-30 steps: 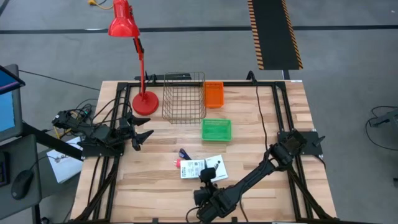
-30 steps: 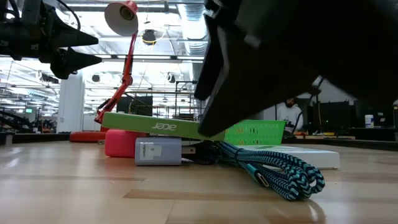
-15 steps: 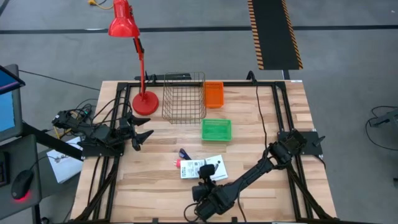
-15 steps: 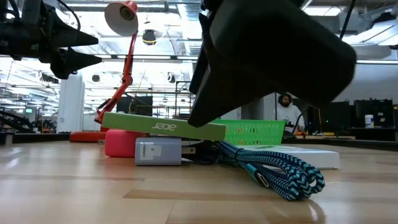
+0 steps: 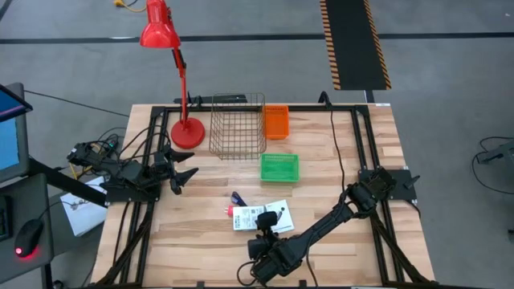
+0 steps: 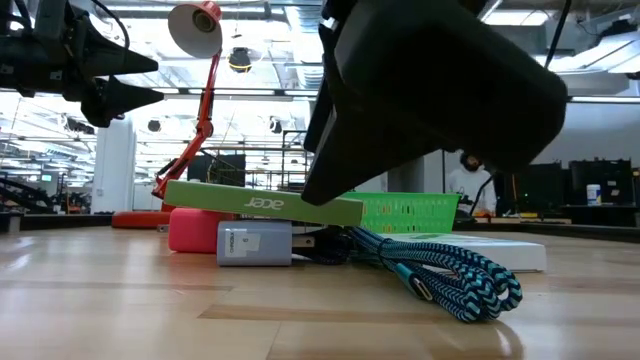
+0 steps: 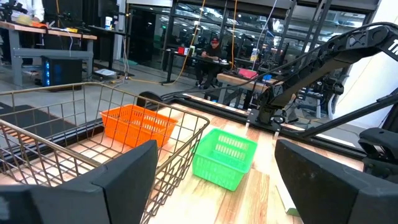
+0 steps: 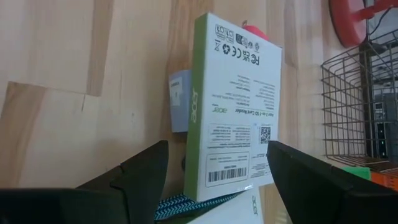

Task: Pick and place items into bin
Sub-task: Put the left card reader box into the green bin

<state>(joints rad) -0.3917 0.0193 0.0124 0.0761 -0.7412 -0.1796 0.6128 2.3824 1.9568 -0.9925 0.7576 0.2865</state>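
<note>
My right gripper (image 8: 211, 180), fingers spread wide and empty, hovers just on the near side of the white-and-green box (image 8: 239, 112), whose long axis runs left to right across the table, left gripper (image 5: 183, 175) waiting far-left.

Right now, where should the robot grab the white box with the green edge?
Probably across its two long edges, coming from above. The white box lies flat but propped on a grey adapter, so its sides are free. The right gripper is open, lined up with it lengthwise.
</note>
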